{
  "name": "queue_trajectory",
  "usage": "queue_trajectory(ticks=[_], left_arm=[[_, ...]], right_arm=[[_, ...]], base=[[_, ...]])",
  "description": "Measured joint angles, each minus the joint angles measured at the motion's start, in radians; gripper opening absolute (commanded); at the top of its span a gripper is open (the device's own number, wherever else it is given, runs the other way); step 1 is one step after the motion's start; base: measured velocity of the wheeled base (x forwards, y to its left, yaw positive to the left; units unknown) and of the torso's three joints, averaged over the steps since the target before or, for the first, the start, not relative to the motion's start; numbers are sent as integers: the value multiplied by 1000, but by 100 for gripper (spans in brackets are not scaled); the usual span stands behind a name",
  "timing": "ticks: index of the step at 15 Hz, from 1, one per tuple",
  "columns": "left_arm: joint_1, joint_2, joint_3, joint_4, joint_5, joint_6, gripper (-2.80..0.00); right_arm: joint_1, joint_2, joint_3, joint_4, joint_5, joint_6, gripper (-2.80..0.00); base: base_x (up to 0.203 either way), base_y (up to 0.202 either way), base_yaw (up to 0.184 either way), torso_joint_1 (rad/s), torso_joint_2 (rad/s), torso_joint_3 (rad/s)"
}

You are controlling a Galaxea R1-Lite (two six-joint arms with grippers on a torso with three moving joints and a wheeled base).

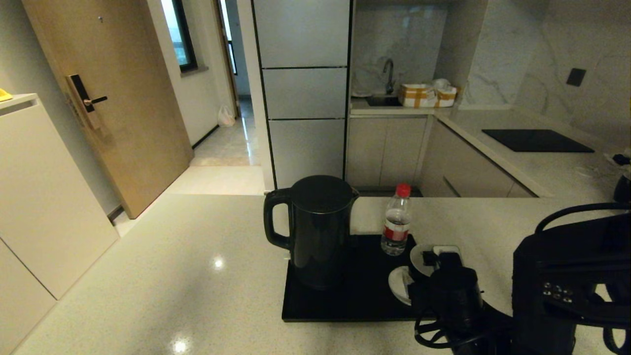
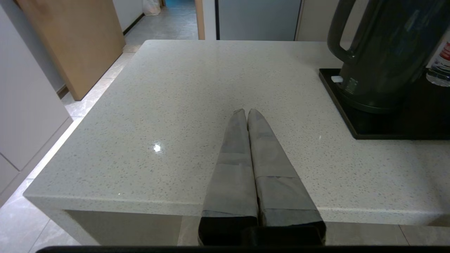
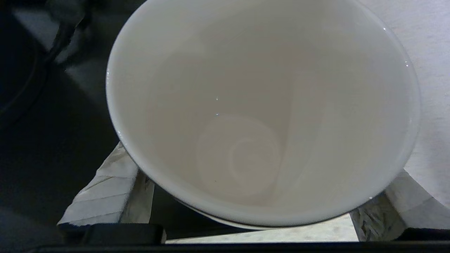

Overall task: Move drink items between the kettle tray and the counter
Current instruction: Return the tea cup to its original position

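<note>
Left to right: our left gripper (image 2: 245,111) sits low over the near part of the counter (image 1: 148,276), fingers (image 2: 233,168) pressed flat together, holding nothing, well clear of the tray. Next, the kettle (image 1: 315,229) stands upright on the left half of the black tray (image 1: 345,305), handle (image 1: 272,217) facing left; the left wrist view shows it seated at the tray's left edge. Right of it, the bottle (image 1: 396,224) with the red cap stands upright at the tray's back right part, near the kettle but apart from it. Then the cup (image 3: 260,112), at the tray's right edge beside the white saucer (image 1: 398,283), partly hidden by our right arm in the head view. Right gripper (image 1: 441,259) is down on the cup: the wrist view shows the white interior filling the frame, one finger (image 3: 105,189) on each side of the cup, straddling it; we can't tell whether the pads actually press the wall
</note>
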Motion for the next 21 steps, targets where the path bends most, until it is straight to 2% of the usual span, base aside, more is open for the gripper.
queue_trajectory(ticks=[7, 13, 14, 21], left_arm=[[-1, 0, 0, 0, 0, 0, -280], [0, 0, 0, 0, 0, 1, -280], [0, 0, 0, 0, 0, 1, -280], [0, 0, 0, 0, 0, 0, -280]], right_arm=[[32, 73, -91, 27, 6, -5, -280], [33, 95, -106, 27, 8, -1, -280], [32, 97, -107, 27, 7, 0, 0], [25, 101, -110, 23, 6, 7, 0]], base=[[0, 0, 0, 0, 0, 0], [0, 0, 0, 0, 0, 0], [0, 0, 0, 0, 0, 0], [0, 0, 0, 0, 0, 0]])
